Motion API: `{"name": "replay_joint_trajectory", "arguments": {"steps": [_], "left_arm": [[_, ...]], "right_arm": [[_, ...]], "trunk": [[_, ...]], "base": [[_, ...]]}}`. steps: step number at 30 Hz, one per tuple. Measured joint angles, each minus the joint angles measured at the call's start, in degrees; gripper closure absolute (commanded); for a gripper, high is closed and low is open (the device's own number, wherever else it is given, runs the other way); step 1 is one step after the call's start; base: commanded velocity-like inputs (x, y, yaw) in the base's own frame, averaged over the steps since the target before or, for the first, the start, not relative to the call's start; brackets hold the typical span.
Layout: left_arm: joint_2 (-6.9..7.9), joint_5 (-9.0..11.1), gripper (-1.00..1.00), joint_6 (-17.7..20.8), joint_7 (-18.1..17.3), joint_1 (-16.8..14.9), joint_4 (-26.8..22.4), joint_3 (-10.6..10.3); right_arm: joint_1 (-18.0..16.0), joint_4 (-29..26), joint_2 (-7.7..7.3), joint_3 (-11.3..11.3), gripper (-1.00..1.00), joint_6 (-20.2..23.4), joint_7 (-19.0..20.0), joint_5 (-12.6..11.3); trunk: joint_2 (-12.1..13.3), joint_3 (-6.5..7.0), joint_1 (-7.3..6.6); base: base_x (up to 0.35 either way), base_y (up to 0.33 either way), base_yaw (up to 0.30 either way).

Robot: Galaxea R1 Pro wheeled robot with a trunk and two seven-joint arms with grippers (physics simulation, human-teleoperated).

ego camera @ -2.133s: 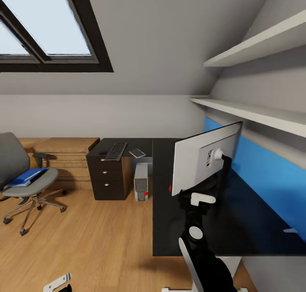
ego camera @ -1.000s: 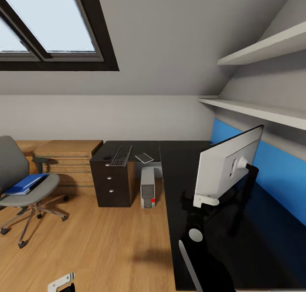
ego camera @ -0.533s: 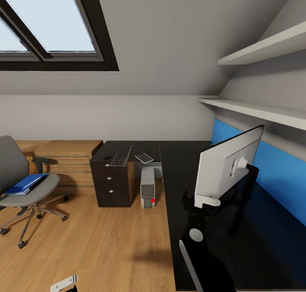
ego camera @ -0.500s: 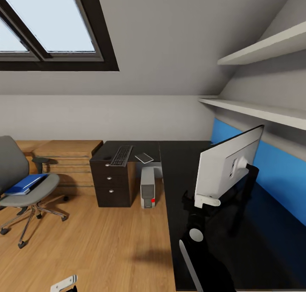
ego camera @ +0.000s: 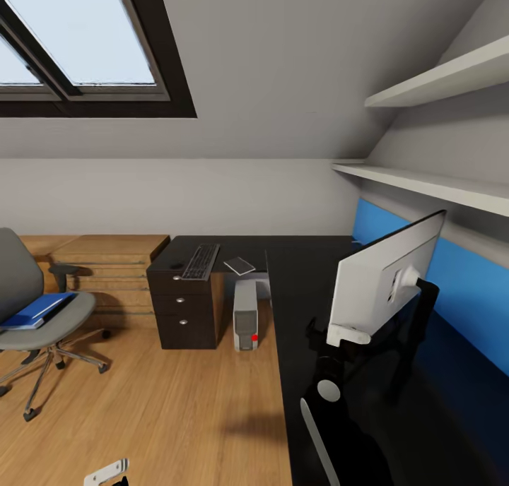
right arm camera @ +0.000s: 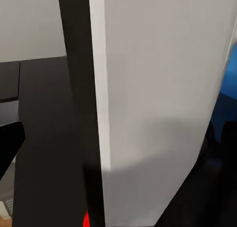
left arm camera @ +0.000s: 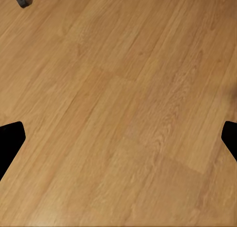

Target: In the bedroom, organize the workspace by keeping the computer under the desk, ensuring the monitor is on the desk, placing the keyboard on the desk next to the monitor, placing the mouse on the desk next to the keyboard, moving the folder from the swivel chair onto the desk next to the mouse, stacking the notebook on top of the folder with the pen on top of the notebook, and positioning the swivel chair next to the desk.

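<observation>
The right claw (ego camera: pixel 350 330) is open around the edge of the monitor (ego camera: pixel 385 277), which stands on the right part of the black bench (ego camera: pixel 297 302). In the right wrist view the monitor's (right arm camera: pixel 158 103) white back and dark edge fill most of the picture, with one dark fingertip (right arm camera: pixel 10 143) at the side and the bench (right arm camera: pixel 42 113) behind.

The left claw (ego camera: pixel 106 472) hangs low at the near left over the wooden floor (ego camera: pixel 162 408). In the left wrist view its two dark fingertips (left arm camera: pixel 10 140) sit far apart at the picture's edges, with bare floor (left arm camera: pixel 118 108) between them, so it is spread and holds nothing.

On the far left end of the bench lies the keyboard (ego camera: pixel 199 261), and just to its right a flat grey notebook (ego camera: pixel 240 265). A drawer unit (ego camera: pixel 184 309) stands under that end. The computer (ego camera: pixel 245 321) stands on the floor under the bench, just right of the drawers.

The chair (ego camera: pixel 32 316) is at the far left, well apart from the bench, and the blue folder (ego camera: pixel 32 309) lies on its seat. A skylight (ego camera: pixel 78 41) is set in the sloped ceiling, and two shelves (ego camera: pixel 438 73) run along the right wall.
</observation>
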Motion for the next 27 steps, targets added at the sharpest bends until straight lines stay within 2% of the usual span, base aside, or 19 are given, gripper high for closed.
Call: {"name": "replay_joint_trajectory", "arguments": {"steps": [13, 19, 21, 22, 27], "left_arm": [[0.0, 0.0, -1.0, -0.01, 0.0, 0.0, 0.01, 0.0], [0.0, 0.0, -1.0, -0.01, 0.0, 0.0, 0.01, 0.0], [0.0, 0.0, -1.0, -0.01, 0.0, 0.0, 0.01, 0.0], [-0.23, 0.0, -1.0, -0.01, 0.0, 0.0, 0.04, 0.0], [-0.6, 0.0, -1.0, -0.01, 0.0, 0.0, 0.02, -0.05]], "right_arm": [[0.0, 0.0, 0.0, -0.96, -1.0, 0.0, -0.02, 0.0], [0.0, 0.0, 0.0, -3.58, -1.0, -0.01, 0.0, -0.04], [0.0, 0.02, 0.0, -4.96, -1.0, 0.0, -0.02, -0.06], [-0.01, 0.08, -0.01, -6.98, -1.0, 0.04, 0.02, -0.1], [-0.01, 0.09, 0.0, -7.63, -1.0, 0.08, -0.03, -0.1]], "trunk": [[0.01, 0.0, 0.01], [0.01, 0.0, 0.01], [0.01, 0.0, 0.01], [0.01, 0.0, 0.01], [0.01, 0.0, 0.01]], "base": [[0.029, 0.0, 0.0], [0.001, 0.0, 0.0], [0.0, 0.0, 0.0], [0.0, 0.0, 0.0], [0.0, 0.0, 0.0]]}}
